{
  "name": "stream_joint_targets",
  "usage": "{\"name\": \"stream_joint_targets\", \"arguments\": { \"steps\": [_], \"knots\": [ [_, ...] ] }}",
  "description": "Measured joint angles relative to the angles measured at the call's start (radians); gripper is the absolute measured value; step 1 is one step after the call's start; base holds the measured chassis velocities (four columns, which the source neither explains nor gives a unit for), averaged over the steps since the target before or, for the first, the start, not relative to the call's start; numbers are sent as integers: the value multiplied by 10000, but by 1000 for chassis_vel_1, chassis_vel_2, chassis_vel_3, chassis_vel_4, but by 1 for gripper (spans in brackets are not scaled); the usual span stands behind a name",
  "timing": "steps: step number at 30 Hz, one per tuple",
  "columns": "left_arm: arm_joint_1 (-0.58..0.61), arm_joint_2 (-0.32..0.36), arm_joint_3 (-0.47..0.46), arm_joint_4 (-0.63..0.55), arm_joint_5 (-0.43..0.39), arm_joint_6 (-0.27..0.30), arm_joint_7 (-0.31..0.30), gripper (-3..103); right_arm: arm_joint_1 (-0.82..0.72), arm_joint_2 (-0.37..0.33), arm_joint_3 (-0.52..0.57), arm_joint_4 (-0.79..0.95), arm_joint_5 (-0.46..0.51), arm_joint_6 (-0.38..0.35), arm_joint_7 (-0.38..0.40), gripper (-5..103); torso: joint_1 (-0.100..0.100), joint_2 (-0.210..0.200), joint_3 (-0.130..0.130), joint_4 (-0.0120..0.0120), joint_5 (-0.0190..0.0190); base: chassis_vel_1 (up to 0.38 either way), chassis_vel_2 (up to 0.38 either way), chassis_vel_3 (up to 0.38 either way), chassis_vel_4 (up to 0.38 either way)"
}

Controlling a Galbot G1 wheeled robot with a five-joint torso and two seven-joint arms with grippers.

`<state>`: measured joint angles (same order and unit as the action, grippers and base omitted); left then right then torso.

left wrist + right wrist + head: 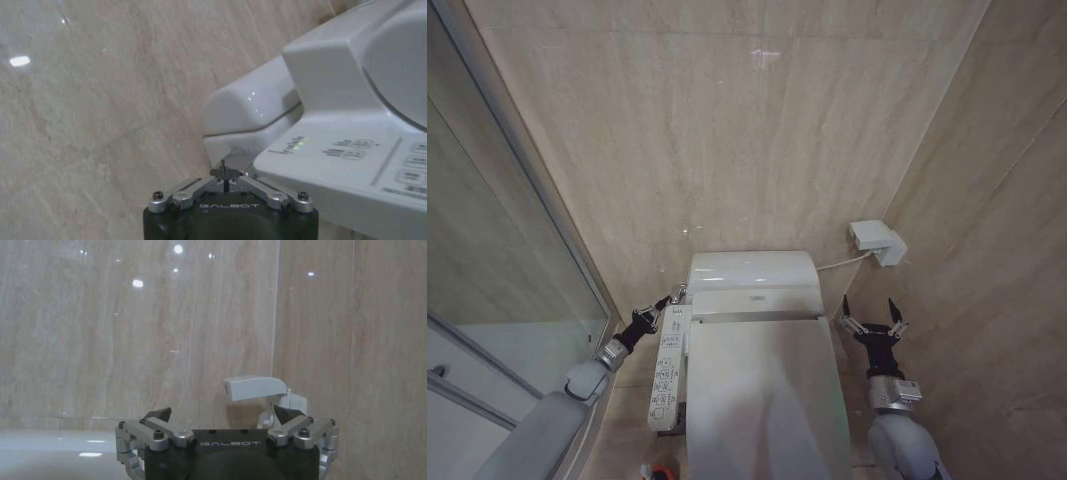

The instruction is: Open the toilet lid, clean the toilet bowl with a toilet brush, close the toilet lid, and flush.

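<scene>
The white toilet lid [762, 390] lies shut over the toilet bowl, which is hidden beneath it. A side button panel [667, 370] runs along the toilet's left; in the left wrist view the panel [360, 160] shows a small green light. My left gripper [672, 297] is shut, its tips [225, 175] meeting at the toilet's side by the panel's far end. My right gripper [868, 310] hangs open and empty in the air right of the toilet; in its wrist view the right gripper [223, 417] faces the wall. A bit of the red toilet brush holder [660, 469] peeks in at the bottom edge.
A glass shower partition [507, 260] stands close on the left. A white wall box [877, 241] with a hose sits on the right wall, also seen as the wall box [257, 386] ahead of the right gripper. The toilet's rear housing [752, 270] meets the tiled back wall.
</scene>
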<state>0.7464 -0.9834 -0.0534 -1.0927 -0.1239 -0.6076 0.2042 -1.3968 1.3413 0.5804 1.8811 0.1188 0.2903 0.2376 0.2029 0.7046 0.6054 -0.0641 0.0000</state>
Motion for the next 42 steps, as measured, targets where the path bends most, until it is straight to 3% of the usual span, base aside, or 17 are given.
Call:
{"name": "stream_joint_targets", "arguments": {
  "steps": [12,25,42],
  "knots": [
    [-167,-26,161,-81,8,23,48,0,0,1,0,0,0,0,0,100,0,0,0,0,0,0,0,0,0],
    [-442,-295,338,837,5,-282,224,0,0,0,0,0,0,0,1,100,-1,0,-1,4,3,0,0,0,0],
    [-963,-1156,564,1802,16,-461,239,0,0,0,0,0,0,0,1,100,-3,2,-3,16,13,0,0,0,0]
  ]
}}
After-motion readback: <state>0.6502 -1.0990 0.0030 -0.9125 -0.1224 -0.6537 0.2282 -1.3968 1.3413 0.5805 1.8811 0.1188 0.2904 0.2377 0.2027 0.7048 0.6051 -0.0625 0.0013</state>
